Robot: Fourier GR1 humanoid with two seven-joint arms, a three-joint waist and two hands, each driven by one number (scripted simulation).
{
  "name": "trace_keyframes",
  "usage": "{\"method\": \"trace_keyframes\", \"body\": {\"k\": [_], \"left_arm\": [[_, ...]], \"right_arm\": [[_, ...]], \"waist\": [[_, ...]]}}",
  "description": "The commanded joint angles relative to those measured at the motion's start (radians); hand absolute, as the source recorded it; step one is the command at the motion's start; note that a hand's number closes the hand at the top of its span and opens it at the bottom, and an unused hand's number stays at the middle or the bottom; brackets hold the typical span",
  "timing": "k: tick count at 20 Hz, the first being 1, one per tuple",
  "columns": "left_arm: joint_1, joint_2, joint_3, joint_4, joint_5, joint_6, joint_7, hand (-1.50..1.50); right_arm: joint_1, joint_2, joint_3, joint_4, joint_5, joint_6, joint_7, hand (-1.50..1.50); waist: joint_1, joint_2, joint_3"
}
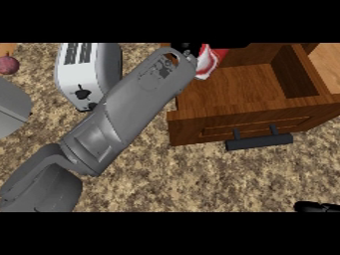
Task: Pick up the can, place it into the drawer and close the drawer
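The left hand (189,50), at the frame's top, seems to have its fingers wrapped around the can (211,62) over the open drawer (239,94); released there, the can may strike the drawer's left wall.

1 head view is looking steeply down, close over the counter (202,174). The open drawer (254,94) is sitting upper right of centre; left of the drawer, a forearm (121,114) is crossing the frame.
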Motion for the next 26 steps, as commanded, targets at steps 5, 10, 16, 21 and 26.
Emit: {"method": "trace_keyframes", "body": {"k": [5, 10, 16, 21, 26], "left_arm": [[0.044, 0.0, -0.082, 0.009, 0.034, 0.063, -0.032, -1.5], [0.057, 0.0, -0.075, 0.041, 0.064, 0.088, -0.06, -1.5], [0.05, 0.0, -0.08, 0.043, 0.093, 0.119, -0.094, -1.5], [0.02, 0.0, -0.076, 0.037, 0.131, 0.17, -0.082, -1.5], [0.07, 0.0, -0.073, 0.004, 0.181, 0.162, -0.109, -1.5]], "right_arm": [[-0.021, -0.046, -0.039, 0.026, -0.031, 0.029, -0.006, -1.5], [-0.004, 0.013, 0.039, -0.04, 0.018, -0.006, 0.021, -1.5], [-0.021, -0.006, 0.003, 0.01, 0.004, -0.003, 0.005, -1.5], [-0.012, -0.06, -0.017, -0.019, 0.064, 0.019, -0.046, -1.5], [-0.048, -0.123, 0.008, -0.104, 0.188, 0.016, -0.056, -1.5]], "waist": [[-0.02, 0.005, 0.001], [-0.026, 0.007, -0.001], [-0.019, 0.009, 0.0], [-0.029, 0.008, 0.0], [-0.012, 0.005, -0.002]]}}
